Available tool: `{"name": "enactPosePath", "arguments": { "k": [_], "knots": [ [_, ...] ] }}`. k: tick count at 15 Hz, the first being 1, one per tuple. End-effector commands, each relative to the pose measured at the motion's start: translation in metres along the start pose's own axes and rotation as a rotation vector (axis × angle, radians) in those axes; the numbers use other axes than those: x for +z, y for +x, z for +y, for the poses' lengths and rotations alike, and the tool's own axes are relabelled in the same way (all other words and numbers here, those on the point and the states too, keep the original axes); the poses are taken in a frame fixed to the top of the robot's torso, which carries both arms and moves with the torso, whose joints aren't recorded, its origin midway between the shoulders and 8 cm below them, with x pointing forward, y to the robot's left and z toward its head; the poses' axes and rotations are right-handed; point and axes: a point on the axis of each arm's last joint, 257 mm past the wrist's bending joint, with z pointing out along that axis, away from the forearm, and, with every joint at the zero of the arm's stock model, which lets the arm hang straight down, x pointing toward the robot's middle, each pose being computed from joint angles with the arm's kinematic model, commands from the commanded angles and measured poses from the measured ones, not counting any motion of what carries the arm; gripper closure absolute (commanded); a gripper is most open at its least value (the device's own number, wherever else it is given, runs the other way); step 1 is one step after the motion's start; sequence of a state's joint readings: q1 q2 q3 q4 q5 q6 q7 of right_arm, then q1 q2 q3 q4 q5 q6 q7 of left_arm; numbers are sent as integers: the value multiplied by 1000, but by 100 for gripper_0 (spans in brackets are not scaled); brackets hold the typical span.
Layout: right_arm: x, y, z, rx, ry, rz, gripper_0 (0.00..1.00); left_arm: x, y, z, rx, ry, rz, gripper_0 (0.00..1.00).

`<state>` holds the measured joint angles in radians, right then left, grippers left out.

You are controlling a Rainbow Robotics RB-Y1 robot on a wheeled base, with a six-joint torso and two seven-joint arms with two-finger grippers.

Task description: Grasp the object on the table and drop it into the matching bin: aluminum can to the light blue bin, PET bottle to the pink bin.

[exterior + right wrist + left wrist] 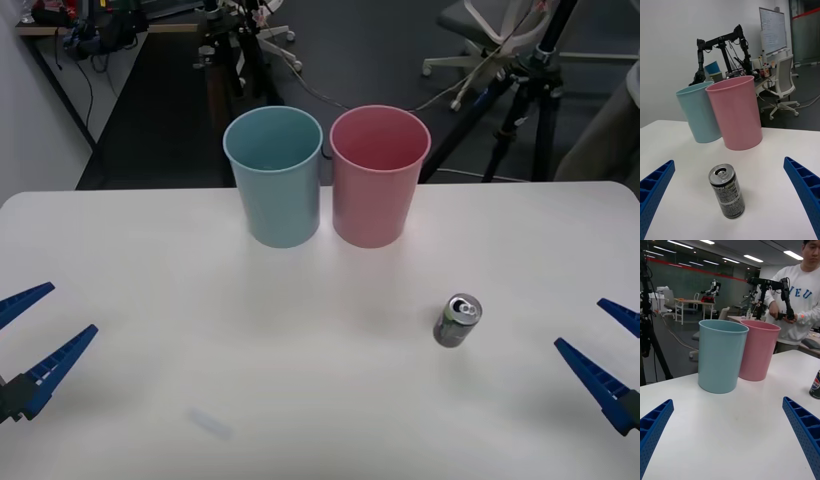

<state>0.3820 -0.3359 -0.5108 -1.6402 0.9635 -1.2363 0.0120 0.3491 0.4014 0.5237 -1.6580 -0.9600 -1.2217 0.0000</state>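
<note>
The small silver-grey aluminum can [458, 320] stands upright on the white table [150, 260], right of centre and nearer than the bins. The light blue bin [275, 180] and the pink bin [378, 178] stand side by side at the far middle, blue on the left. My right gripper [600, 345] is open at the right edge, level with the can and well apart from it. In the right wrist view the can [727, 191] stands between and beyond the open blue fingers [805, 187]. My left gripper [45, 330] is open at the left edge, far from the can.
A black tripod [530, 90] and office chairs [490, 30] stand on the floor beyond the table's far edge. A faint pale mark [210, 422] lies on the tabletop near the front left. Bare tabletop lies between the can and the bins.
</note>
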Motion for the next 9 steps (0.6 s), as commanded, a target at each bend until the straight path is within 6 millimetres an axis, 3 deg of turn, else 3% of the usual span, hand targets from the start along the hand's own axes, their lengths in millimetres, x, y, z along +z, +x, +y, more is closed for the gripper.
{"name": "enactPosePath", "arguments": {
  "k": [1, 5, 9],
  "knots": [
    [-2, 12, 4, -17, -4, 31, 0, 0, 0, 0, 0, 0, 0, 0],
    [-5, 29, 12, -78, -2, 59, 0, 0, 0, 0, 0, 0, 0, 0],
    [-7, 61, 10, -152, 14, 92, 0, 0, 0, 0, 0, 0, 0, 0]
  ]
}}
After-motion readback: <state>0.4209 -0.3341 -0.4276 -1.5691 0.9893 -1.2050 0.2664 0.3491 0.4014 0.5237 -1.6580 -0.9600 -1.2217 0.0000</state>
